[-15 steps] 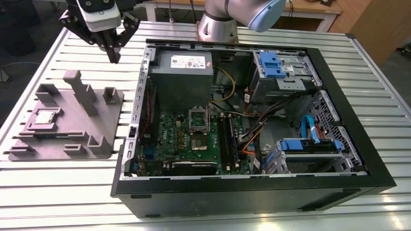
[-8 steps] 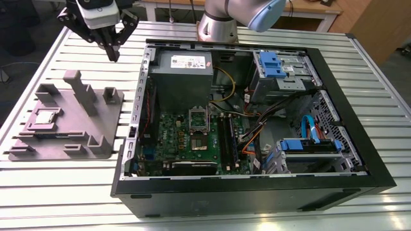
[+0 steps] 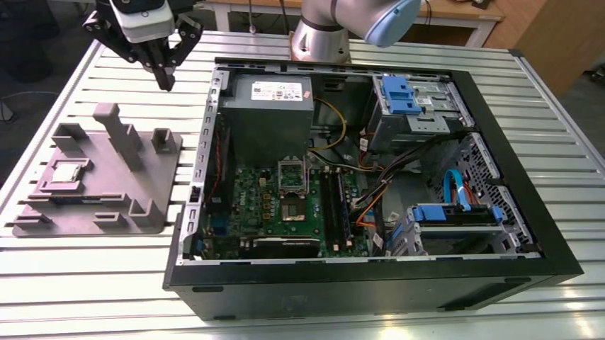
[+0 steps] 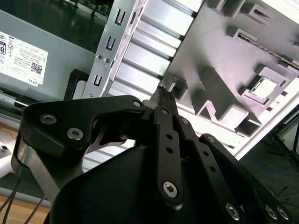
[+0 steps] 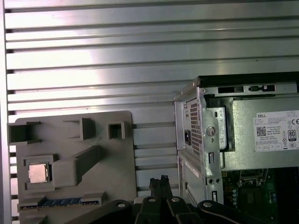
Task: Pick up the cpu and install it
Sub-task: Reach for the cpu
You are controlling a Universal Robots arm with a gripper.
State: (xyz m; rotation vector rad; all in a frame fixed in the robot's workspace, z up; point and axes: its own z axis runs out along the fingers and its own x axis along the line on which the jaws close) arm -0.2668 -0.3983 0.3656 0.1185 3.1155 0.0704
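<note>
Hovering over the surface point(image 3: 57, 92) by the edge of the fixture point(image 3: 106, 195) nearest the case point(image 3: 378, 276), the gripper point(image 3: 168, 83) has its fingers point(image 5: 164, 183) pressed together and empty — the cpu point(image 3: 66, 173) lies flat in a square pocket of that fixture, well apart.

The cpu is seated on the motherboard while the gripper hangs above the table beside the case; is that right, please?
Not quite: the cpu lies in a recess of the grey fixture plate, outside the case, as the exterior view shows. The gripper does hang above the table beside the case.
</note>
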